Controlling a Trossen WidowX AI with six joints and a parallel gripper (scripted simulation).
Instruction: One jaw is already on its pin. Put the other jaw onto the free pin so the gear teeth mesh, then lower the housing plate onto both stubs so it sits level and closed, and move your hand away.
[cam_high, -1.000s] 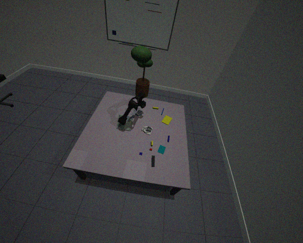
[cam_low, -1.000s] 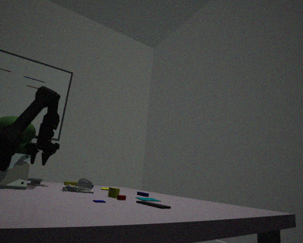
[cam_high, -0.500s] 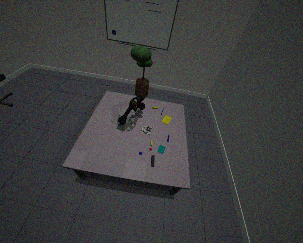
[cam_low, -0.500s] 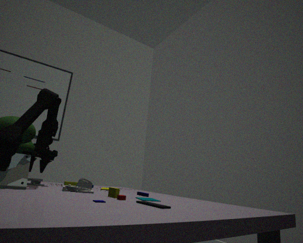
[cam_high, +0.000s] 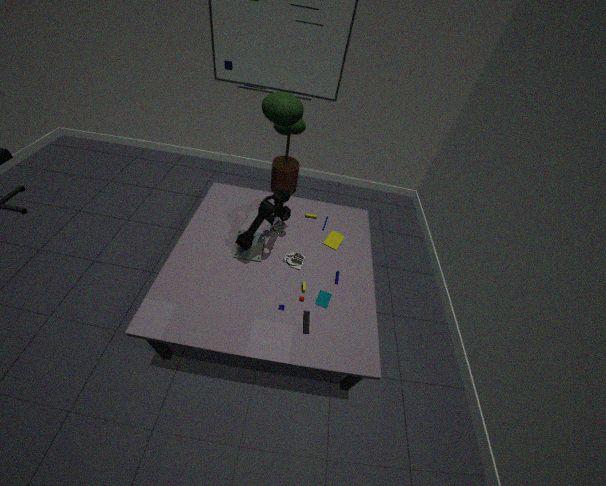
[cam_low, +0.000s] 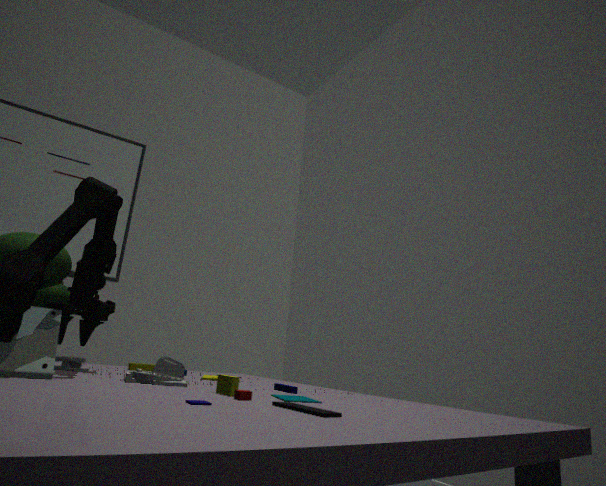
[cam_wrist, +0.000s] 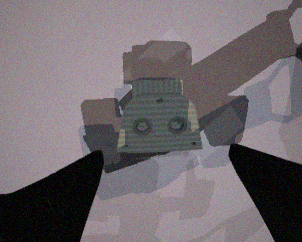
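My gripper (cam_low: 71, 344) (cam_wrist: 169, 154) is open and empty, pointing down. It is above the grey-green housing plate (cam_high: 277, 226) (cam_low: 70, 362) (cam_wrist: 160, 110), with a gap below the fingertips in the exterior view. In the wrist view the plate lies on the table ahead of and between the fingertips, showing two round rings and a ribbed edge. The white gear assembly (cam_high: 298, 265) (cam_low: 172, 383) stands apart on the table, with a grey rounded part (cam_low: 168, 367) upright on it. Its jaws, pins and stubs are too small and dark to tell apart.
On the table (cam_high: 217, 303) (cam_low: 405, 430) are a yellow pad (cam_high: 334, 239), a teal pad (cam_high: 323, 299) (cam_low: 296, 398), a dark bar (cam_high: 306, 322) (cam_low: 306, 409), a red block (cam_high: 301, 298) (cam_low: 243, 394) and a yellow block (cam_high: 303, 286) (cam_low: 227, 385). A potted plant (cam_high: 284, 174) is behind the arm.
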